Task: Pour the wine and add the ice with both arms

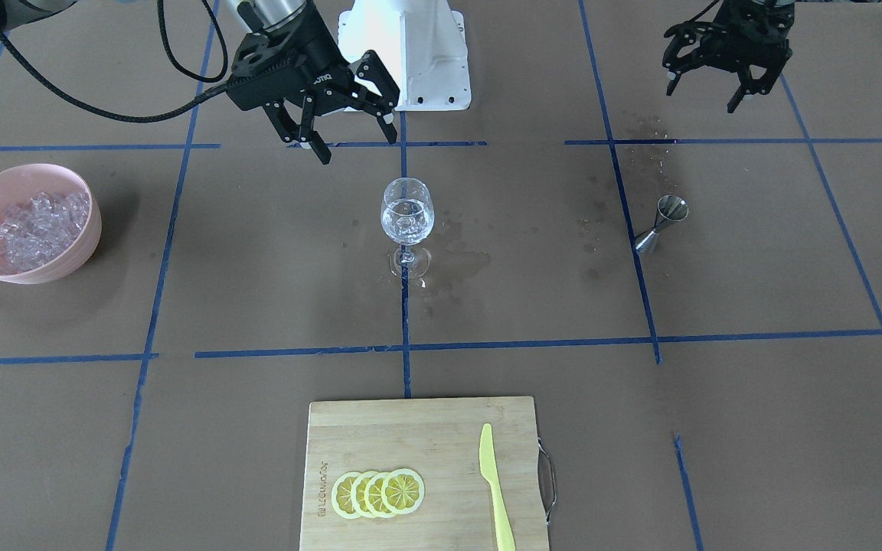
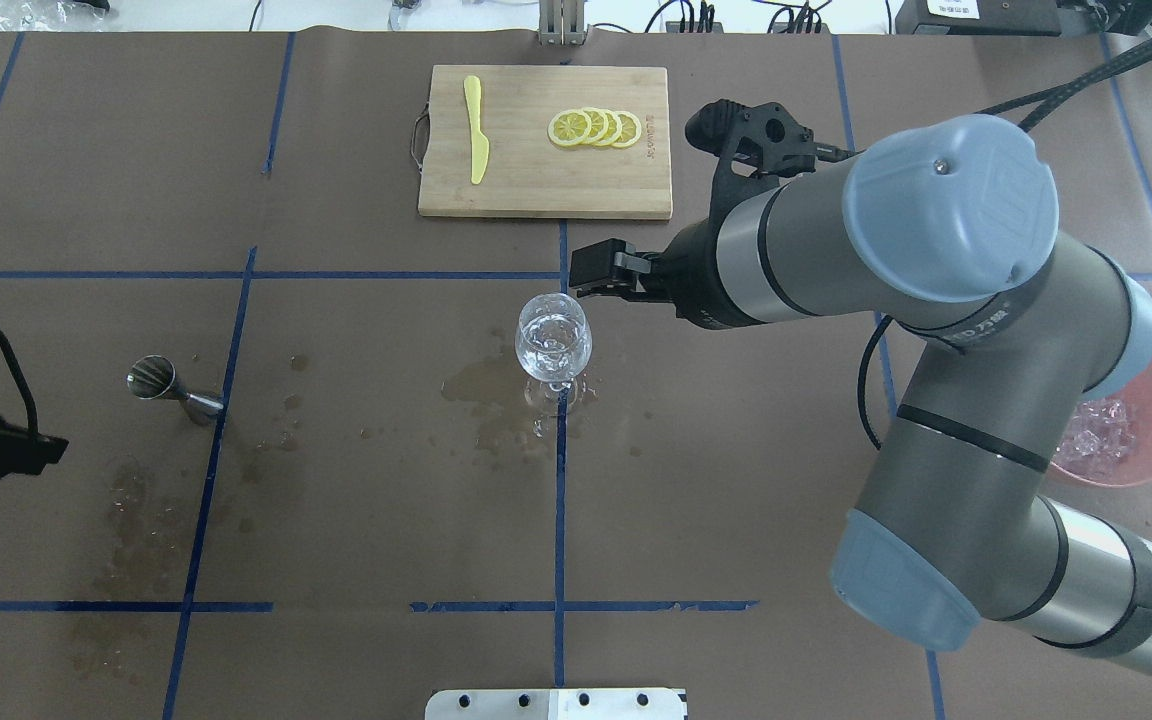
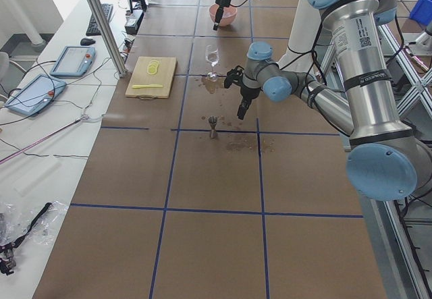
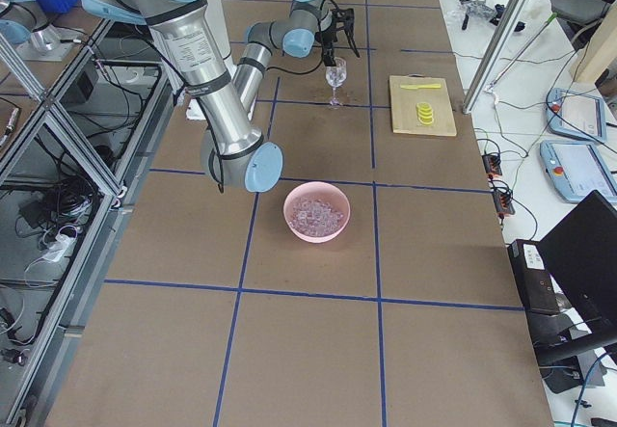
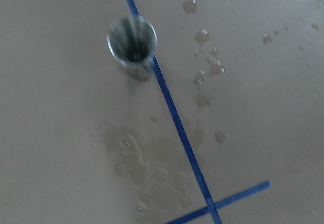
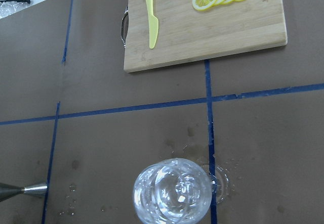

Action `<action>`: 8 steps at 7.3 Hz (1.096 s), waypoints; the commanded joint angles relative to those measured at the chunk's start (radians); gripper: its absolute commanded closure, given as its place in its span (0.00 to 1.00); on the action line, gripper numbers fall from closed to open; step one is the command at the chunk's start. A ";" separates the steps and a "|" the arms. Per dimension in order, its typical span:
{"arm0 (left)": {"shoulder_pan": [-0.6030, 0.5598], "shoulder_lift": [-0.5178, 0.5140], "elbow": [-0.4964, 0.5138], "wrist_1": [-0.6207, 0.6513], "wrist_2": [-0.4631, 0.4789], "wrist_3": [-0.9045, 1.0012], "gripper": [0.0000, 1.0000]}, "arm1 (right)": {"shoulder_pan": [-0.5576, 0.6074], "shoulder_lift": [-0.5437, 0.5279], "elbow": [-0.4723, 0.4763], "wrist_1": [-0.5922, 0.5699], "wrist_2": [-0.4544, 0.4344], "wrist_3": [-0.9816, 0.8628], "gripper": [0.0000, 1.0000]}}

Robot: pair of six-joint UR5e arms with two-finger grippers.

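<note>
A wine glass [image 1: 407, 218] stands at the table's middle and holds clear liquid with what look like clear ice cubes. From the right wrist view the glass [image 6: 172, 198] is right below. My right gripper [image 1: 353, 134] is open and empty, above the table just behind the glass on the robot's side. A pink bowl [image 1: 80, 243] heaped with ice cubes [image 1: 39, 226] sits far out on my right. My left gripper [image 1: 705, 92] is open and empty, raised behind a steel jigger [image 1: 663, 223], which the left wrist view shows from above [image 5: 131, 39].
A bamboo cutting board [image 1: 410, 436] with lemon slices [image 1: 378, 493] and a yellow knife [image 1: 496, 490] lies at the table's far edge. Wet patches [image 2: 481, 395] surround the glass's foot and the jigger. The white pedestal [image 1: 406, 50] stands behind the right gripper.
</note>
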State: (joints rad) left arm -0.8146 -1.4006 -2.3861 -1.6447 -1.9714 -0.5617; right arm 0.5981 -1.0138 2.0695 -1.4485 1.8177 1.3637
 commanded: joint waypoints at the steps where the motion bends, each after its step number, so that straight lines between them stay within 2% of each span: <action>1: -0.164 -0.243 0.077 0.225 -0.006 0.149 0.00 | 0.061 -0.038 0.005 -0.004 0.044 -0.044 0.00; 3: -0.272 -0.278 0.123 0.226 -0.035 0.248 0.00 | 0.182 -0.121 -0.006 -0.003 0.125 -0.247 0.00; 4: -0.396 -0.284 0.189 0.212 -0.146 0.317 0.00 | 0.253 -0.164 -0.014 -0.004 0.170 -0.356 0.00; 5: -0.529 -0.305 0.317 0.177 -0.258 0.424 0.00 | 0.338 -0.195 -0.052 -0.004 0.251 -0.462 0.00; 7: -0.659 -0.307 0.497 0.112 -0.277 0.477 0.00 | 0.489 -0.245 -0.159 -0.018 0.372 -0.648 0.00; 8: -0.698 -0.308 0.560 0.106 -0.277 0.500 0.00 | 0.553 -0.312 -0.196 -0.036 0.386 -0.795 0.00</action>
State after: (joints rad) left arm -1.4465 -1.7058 -1.9193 -1.5199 -2.2412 -0.0913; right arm 1.0632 -1.2605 1.9282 -1.4659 2.1622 0.7296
